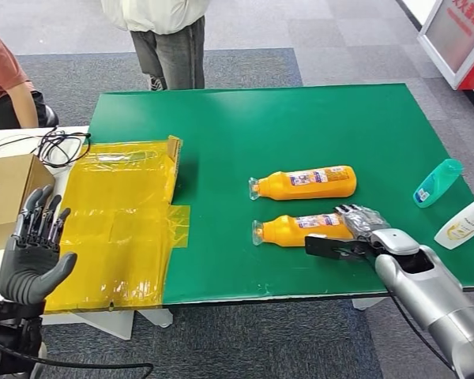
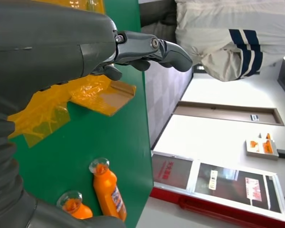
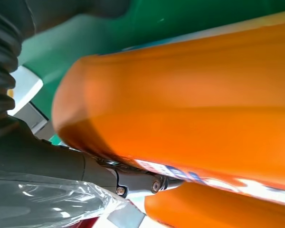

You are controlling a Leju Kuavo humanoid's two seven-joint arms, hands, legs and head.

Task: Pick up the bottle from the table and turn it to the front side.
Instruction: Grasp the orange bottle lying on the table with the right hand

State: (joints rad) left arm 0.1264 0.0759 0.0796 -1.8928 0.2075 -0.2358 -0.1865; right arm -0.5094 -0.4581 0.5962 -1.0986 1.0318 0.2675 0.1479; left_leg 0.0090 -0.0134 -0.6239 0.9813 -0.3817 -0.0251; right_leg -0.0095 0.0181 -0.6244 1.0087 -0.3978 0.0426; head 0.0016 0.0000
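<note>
The green counter point(image 1: 270, 126) carries two orange bottles lying on their sides; the right arm reaches low across its near edge, its hand point(image 1: 359, 227) wrapped around the base of the nearer bottle point(image 1: 294, 230); the left hand point(image 1: 33, 253) is raised beside the counter, fingers spread, holding nothing.

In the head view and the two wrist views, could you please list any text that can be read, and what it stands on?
None can be read.
Near orange bottle label: too small.
Far orange bottle label: too small.
Red sign, white characters: cut off and blurred.
Red-framed panel in the left wrist view: characters too small.
Right wrist view, label strip: blurred.
</note>
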